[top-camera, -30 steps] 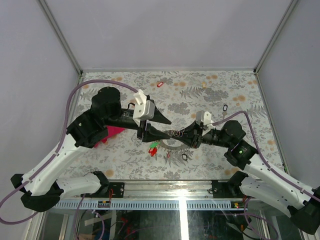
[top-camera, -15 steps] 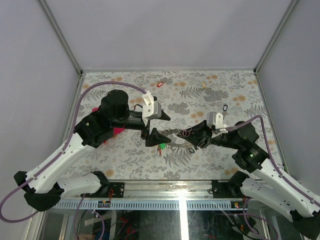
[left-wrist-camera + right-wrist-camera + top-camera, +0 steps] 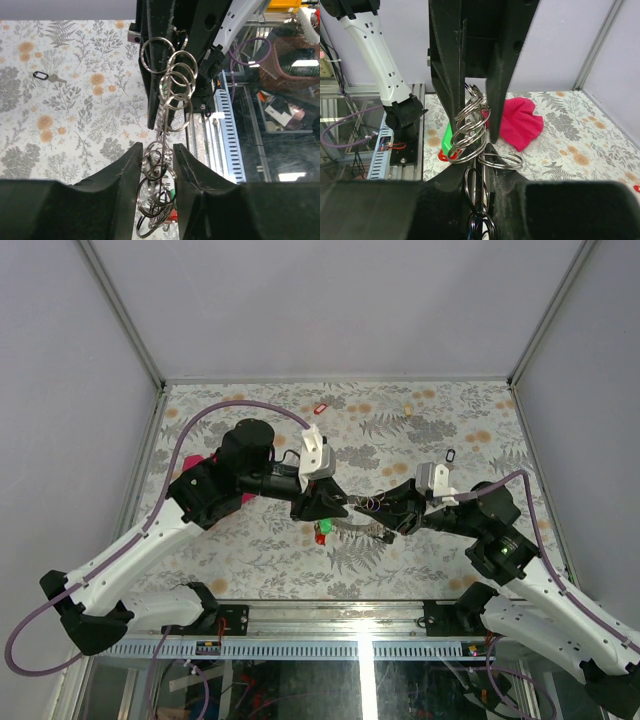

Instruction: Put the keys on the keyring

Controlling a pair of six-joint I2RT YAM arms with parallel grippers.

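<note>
Two arms: L arm point(image 3: 150, 540) and R arm point(image 3: 520, 570) are set tip to tip over bench point(image 3: 250, 415) centre, L from the left, R from the right.
L fingers point(image 3: 120, 182): set narrow around a cluster of split rings point(image 3: 172, 82). Rings are seen at or against both inner faces. Firm clamp vs. loose enclosure cannot be told.
R fingers point(image 3: 447, 192): clenched on keyring point(image 3: 362, 511). Wire and rings are seen pinched in the slim gap betw. them.
Keyring: spanned betw. both sets of fingers, near bench centre and somewhat twd the near edge. A long arc is seen; only the ends are hidden by fingers.
Split rings: several, silver, strung one after another along the wire and overlapped.
Tags on ring: green tag point(image 3: 322, 529) and red tag point(image 3: 317, 538) are hung below L fingers, just beside each other.
Loose keys: red-tag key point(image 3: 320, 408) lies at far edge, left of centre. Cream-tag key point(image 3: 408, 410) lies at far edge, right of centre. Black-tag key point(image 3: 449, 455) lies on the right side, beyond the R wrist. All three lie flat on bench, well apart from keyring.
Magenta cloth point(image 3: 520, 122): crumpled on bench at left. Mostly hidden under L arm in top view; seen behind L fingers in R wrist view.
Bench surface: floral print, grey leaves w/ orange blooms.
</note>
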